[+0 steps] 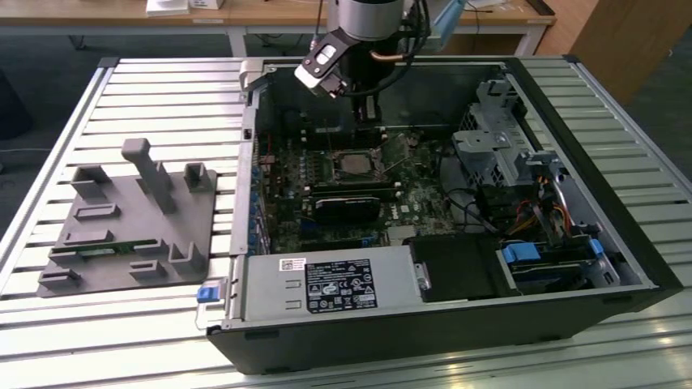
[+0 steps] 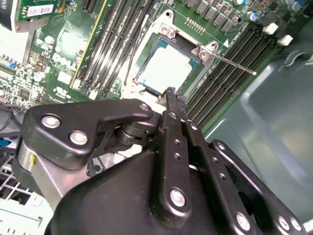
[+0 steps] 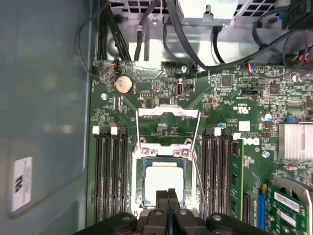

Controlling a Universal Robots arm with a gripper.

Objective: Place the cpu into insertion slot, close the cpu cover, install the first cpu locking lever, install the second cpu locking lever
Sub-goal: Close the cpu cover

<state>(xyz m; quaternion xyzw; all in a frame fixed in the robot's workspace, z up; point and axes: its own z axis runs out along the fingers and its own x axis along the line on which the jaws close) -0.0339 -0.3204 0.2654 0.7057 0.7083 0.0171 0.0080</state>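
I am holding my pincer (image 3: 168, 195) over one edge of the cpu (image 3: 164, 182), with its two fingers pressed together and nothing between them. I cannot tell whether the tips are touching the chip. The cpu is lying flat in the insertion slot (image 3: 140, 182). The cpu cover (image 3: 168, 111) is standing open just past the slot. A locking lever (image 3: 136, 129) and a second locking lever (image 3: 197, 147) are rising as thin rods, one at each side of the cover. These raised parts are standing closest to my fingers.

Black memory slots (image 3: 110, 171) are running in rows on both sides of the socket. A coin cell battery (image 3: 123, 84) is sitting on the green board beyond the cover. Black cables (image 3: 195, 49) are looping across farther off, and a finned silver heatsink (image 3: 296, 142) is sitting well apart from the slot.

In the exterior view my arm is reaching down into the open computer case (image 1: 605, 243). Beside the socket a long black block (image 1: 346, 203) is lying. A labelled power supply (image 1: 313, 284) is sitting at the near wall. A metal drive cage (image 1: 497, 138) is crowding the exterior view's right.

The case is resting on a slatted aluminium table (image 1: 162, 89). A grey moulded fixture (image 1: 130, 219) is lying beside it on the exterior view's left. Behind, a wooden desk (image 1: 271, 12) is standing over dark floor (image 1: 32, 49).
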